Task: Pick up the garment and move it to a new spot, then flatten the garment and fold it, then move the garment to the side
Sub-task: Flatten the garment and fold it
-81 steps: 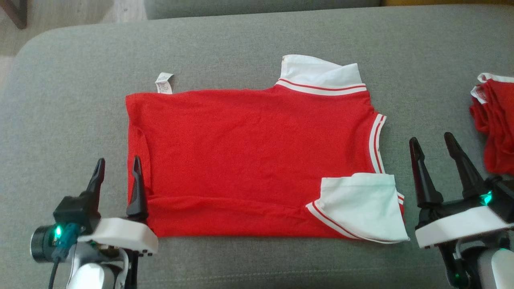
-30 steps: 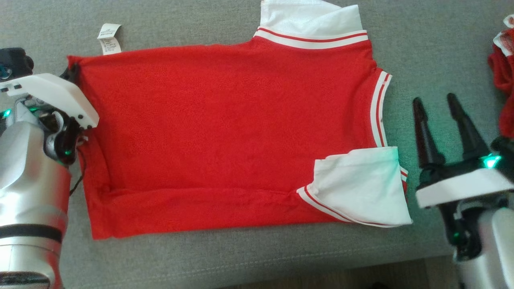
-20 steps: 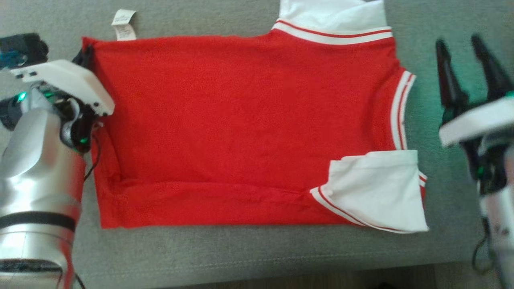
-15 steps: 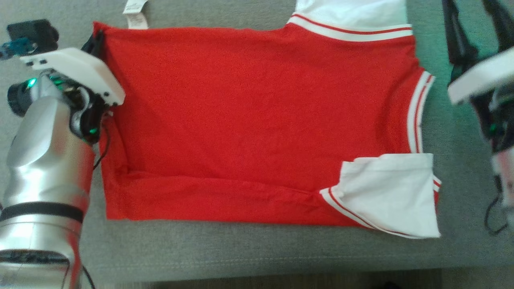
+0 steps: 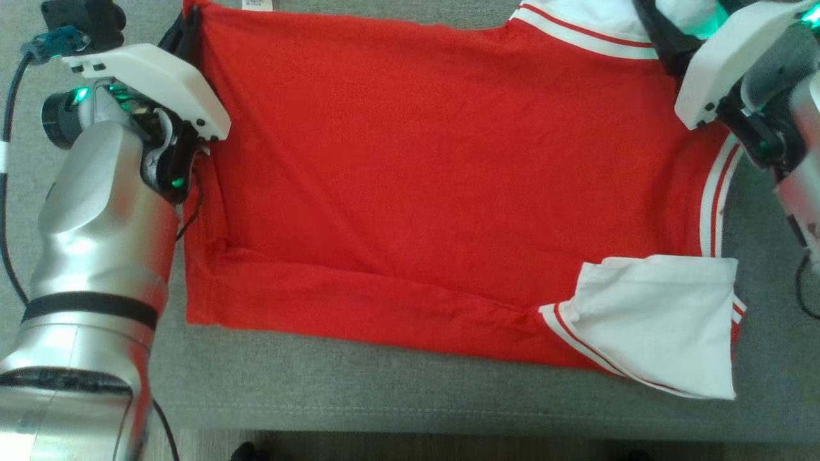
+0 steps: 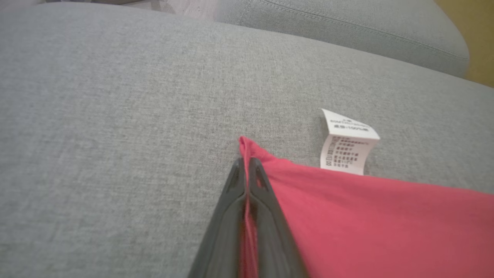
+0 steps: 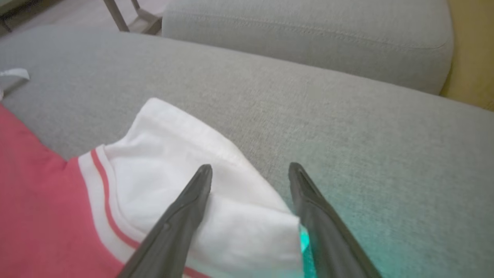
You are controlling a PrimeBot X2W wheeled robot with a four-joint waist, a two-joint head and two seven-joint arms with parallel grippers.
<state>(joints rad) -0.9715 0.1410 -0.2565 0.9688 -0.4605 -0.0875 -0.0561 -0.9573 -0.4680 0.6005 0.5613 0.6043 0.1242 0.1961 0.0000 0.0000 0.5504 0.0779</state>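
The left arm (image 5: 96,243) is a tube of brushed silver, capped at the wrist by a white cover (image 5: 154,89) with dark screw holes along its edge. Well back from that cover a black band (image 5: 90,308) rings the silver, while beside the cover a green light (image 5: 80,96) glows on a round black barrel and a black cable (image 5: 13,89) trails off. The right arm (image 5: 797,192) wears a matching white shell (image 5: 717,64), and long tapering dark fingers (image 7: 173,231) finish it.

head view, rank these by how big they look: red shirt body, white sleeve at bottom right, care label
1. red shirt body
2. white sleeve
3. care label, though the picture's top edge cuts it off, so its full size is unsure
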